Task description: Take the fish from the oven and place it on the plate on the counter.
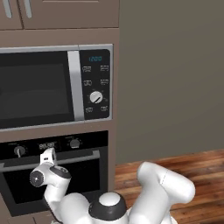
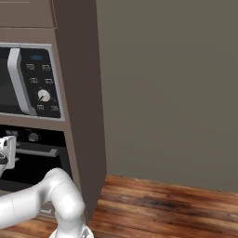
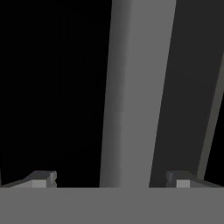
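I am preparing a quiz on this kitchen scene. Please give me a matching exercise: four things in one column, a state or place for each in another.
1. oven
2. microwave
3. tool
4. oven handle

a. open
b. door shut
c. above the oven
d. between the tool's tips

Pairs: 1-b, 2-c, 3-a, 4-d

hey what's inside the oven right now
Cannot tell: the oven door is shut and its black glass shows nothing within. The open end effector straddles the silver bar handle.

A silver-and-black microwave (image 1: pixel 54 87) sits in brown cabinetry (image 2: pixel 79 93) beside wooden floor (image 1: pixel 175 166).
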Controlling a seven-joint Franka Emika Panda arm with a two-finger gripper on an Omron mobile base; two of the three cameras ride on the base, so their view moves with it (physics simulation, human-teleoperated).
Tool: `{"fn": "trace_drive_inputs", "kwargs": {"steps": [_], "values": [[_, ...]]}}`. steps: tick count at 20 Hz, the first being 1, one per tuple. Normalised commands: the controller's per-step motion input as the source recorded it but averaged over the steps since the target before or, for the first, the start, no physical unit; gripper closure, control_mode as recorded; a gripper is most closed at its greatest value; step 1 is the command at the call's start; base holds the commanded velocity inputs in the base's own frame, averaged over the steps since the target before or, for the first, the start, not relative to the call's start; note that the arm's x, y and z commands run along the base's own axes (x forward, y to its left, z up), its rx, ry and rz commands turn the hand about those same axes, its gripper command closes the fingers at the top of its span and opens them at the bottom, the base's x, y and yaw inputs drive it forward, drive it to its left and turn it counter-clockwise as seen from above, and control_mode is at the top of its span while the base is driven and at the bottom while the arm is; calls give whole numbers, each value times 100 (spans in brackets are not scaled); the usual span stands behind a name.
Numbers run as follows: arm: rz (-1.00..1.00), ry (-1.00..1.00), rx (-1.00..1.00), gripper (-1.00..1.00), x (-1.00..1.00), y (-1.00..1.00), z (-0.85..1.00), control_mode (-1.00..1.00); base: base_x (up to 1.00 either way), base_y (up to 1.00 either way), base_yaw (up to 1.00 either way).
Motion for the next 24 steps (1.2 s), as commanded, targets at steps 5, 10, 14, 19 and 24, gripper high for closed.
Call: {"fn": "trace_drive_inputs", "kwargs": {"steps": [5,10,14,19,24], "values": [[0,0,-2,-100,22,0,-9,-100,0,0,0],[0,0,-1,-100,6,0,-5,-100,0,0,0],[0,0,0,-100,0,0,0,-100,0,0,0],[0,0,0,100,0,0,0,-100,0,0,0],[-1,0,0,100,0,0,-2,-100,0,0,0]]}}
